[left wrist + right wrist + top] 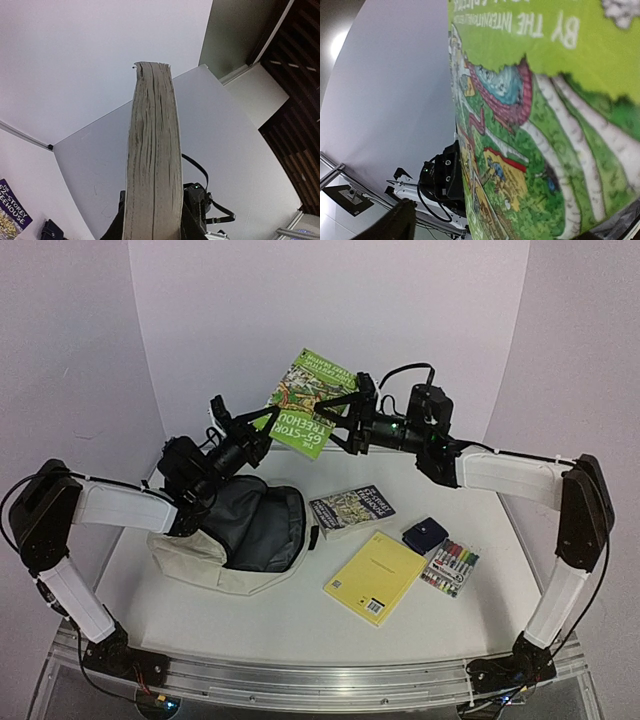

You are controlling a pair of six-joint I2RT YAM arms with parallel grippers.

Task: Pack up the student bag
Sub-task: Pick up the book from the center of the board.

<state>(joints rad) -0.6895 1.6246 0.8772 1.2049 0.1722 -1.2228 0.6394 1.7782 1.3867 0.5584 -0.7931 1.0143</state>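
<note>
Green paperback (545, 130) fills the right wrist view, its cover almost against the lens. It hangs in the air over the far middle of the table (300, 640), between both arms. The left gripper (262, 430) is narrowed onto its lower corner, with the page edge standing up between the fingers. The right gripper (352, 412) sits at the opposite edge; whether its jaws have pinched the cover I cannot tell. The student bag (195, 552) lies toward the left edge, mouth open, grey lining showing. The risk, as I judge it: if one hand lets go before the other has bitten, the book swings on a corner pinch and drops short of the slack mouth. If both pull at once, the cover could crease
</note>
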